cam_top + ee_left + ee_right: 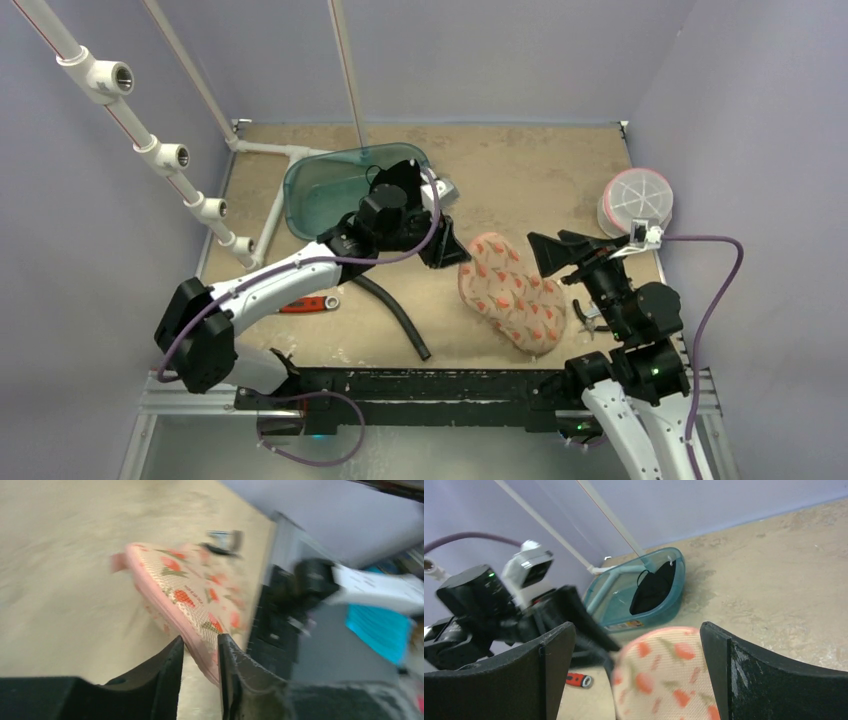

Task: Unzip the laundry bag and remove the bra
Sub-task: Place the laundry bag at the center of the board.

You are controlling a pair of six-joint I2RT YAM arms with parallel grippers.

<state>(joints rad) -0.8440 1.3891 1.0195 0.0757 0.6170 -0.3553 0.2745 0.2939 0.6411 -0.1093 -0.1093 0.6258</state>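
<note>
The laundry bag is a pink mesh pouch with red flower print, held up in the air above the table's middle right. It also shows in the left wrist view and the right wrist view. My left gripper is at the bag's upper left edge. Its jaws stand close together with the bag's pink rim between them. My right gripper is wide open and empty at the bag's upper right edge. No bra shows. I cannot make out the zipper pull.
A teal plastic bin stands at the back left, with a black cloth item in it. A black hose and a red tool lie in front of it. A white round container sits at the right edge. White pipes run along the left.
</note>
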